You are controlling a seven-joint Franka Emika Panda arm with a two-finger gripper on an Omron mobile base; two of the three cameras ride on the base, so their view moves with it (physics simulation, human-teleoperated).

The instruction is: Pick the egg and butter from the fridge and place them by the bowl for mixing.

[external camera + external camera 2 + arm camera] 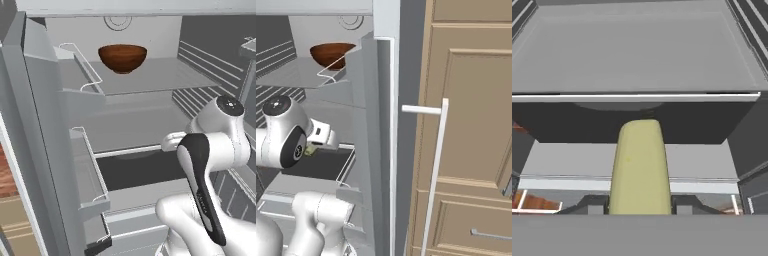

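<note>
Kitchen setting, simulated: tan cabinet doors (pixel 471 125) at right, with the open fridge (pixel 150 80) ahead. Item one, nearest: end effector (pixel 639 207), clenched on a pale yellow butter stick (pixel 639 170) that stands up between the two dark finger tips (pixel 592 205); in the right base view a small yellowish piece (pixel 310 149) shows at the wrist of the white arm (pixel 286 137). Item two: fridge door (pixel 35 140), swung open at left, carrying white wire door racks (pixel 90 165); long white bar handle (pixel 437 170) seen on the opposite door edge. Item three: dark lower compartment (pixel 140 170) under a white-edged pale grey shelf (pixel 637 55), directly ahead of the butter. Item four, farthest: glossy reddish-brown wooden bowl (pixel 122 58) on the upper shelf, well apart from the end effector.
</note>
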